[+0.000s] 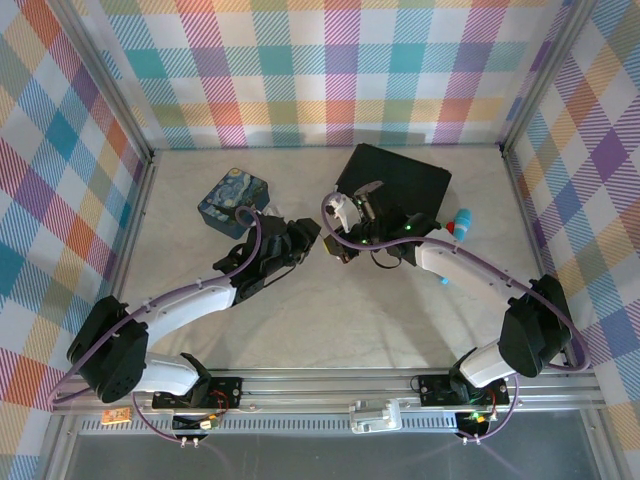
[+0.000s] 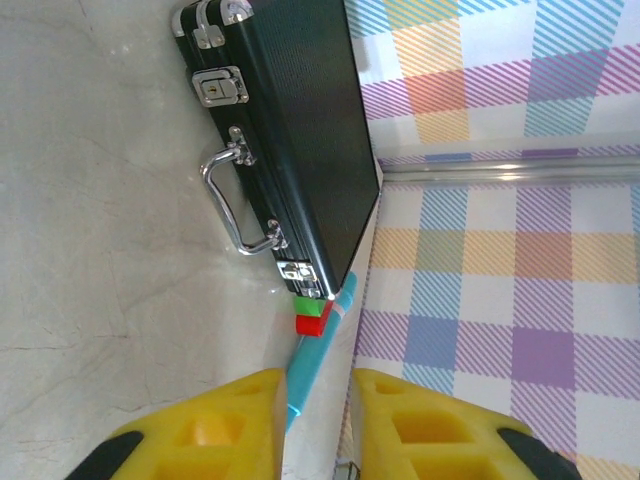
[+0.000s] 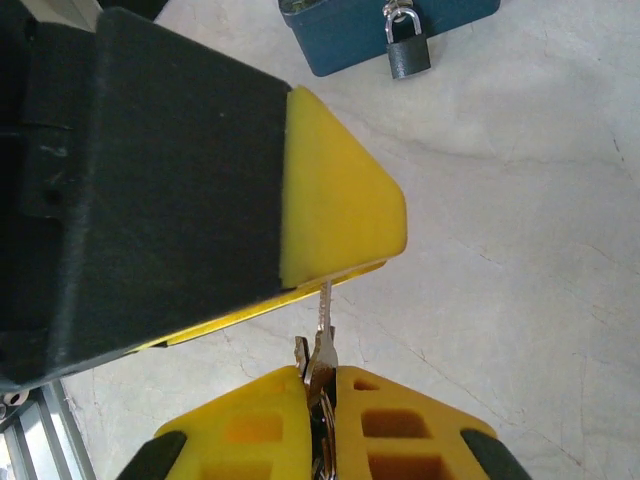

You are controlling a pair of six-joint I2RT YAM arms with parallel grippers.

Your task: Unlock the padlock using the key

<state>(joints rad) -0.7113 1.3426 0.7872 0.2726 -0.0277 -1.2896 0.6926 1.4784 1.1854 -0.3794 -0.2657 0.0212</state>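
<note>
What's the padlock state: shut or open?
Shut. The padlock hangs from the blue tin, both shackle legs seated in its body.

Colour log: plaid walls, pale table, black-and-yellow grippers.

Walls (image 1: pixel 330 70): plaid of teal, orange, red, purple, yellow and green on white, with fine diagonal hatching. Table (image 1: pixel 340 320): cream, faint grey marble veining. Tin (image 1: pixel 235 201): deep blue, swirled painting with yellow flecks. Case (image 1: pixel 395 180): black, finely textured; handle (image 2: pixel 232 205) and latches (image 2: pixel 222 87) bright silver. Padlock (image 3: pixel 408 50): dark grey body, silver shackle. Key (image 3: pixel 324 305): dull silver-grey. Left gripper (image 2: pixel 317 405) and right gripper (image 3: pixel 322 385): yellow fingers, black housings. Arms (image 1: pixel 190 300): black joints, white links, purple cables (image 1: pixel 258 235). Beside the case: cyan stick (image 2: pixel 303 385), green block (image 2: pixel 313 306), red block (image 2: pixel 311 325).
</note>
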